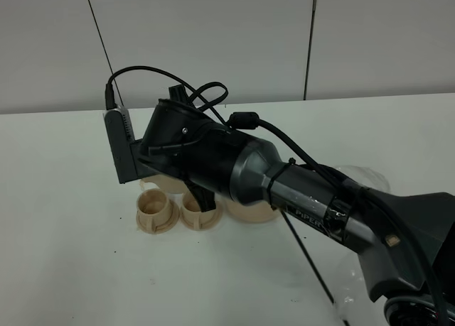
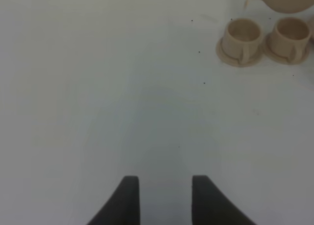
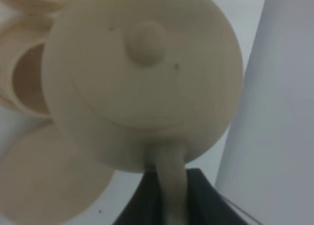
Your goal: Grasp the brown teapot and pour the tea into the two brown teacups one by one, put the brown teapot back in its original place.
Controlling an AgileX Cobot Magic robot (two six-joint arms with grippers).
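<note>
My right gripper is shut on the loop handle of the brown teapot, whose knobbed lid faces the wrist camera. The pot hangs over the two brown teacups; in the left wrist view the teapot has its spout close above the left cup, with the second cup beside it. In the high view the right arm covers the pot, and both cups stand on their saucers in front of it. The wide saucer lies bare. My left gripper is open over bare table, far from the cups.
The white table runs back to a pale panelled wall. The right arm stretches across from the lower right with black cables looping over it. Something clear and crumpled lies behind the arm at the right.
</note>
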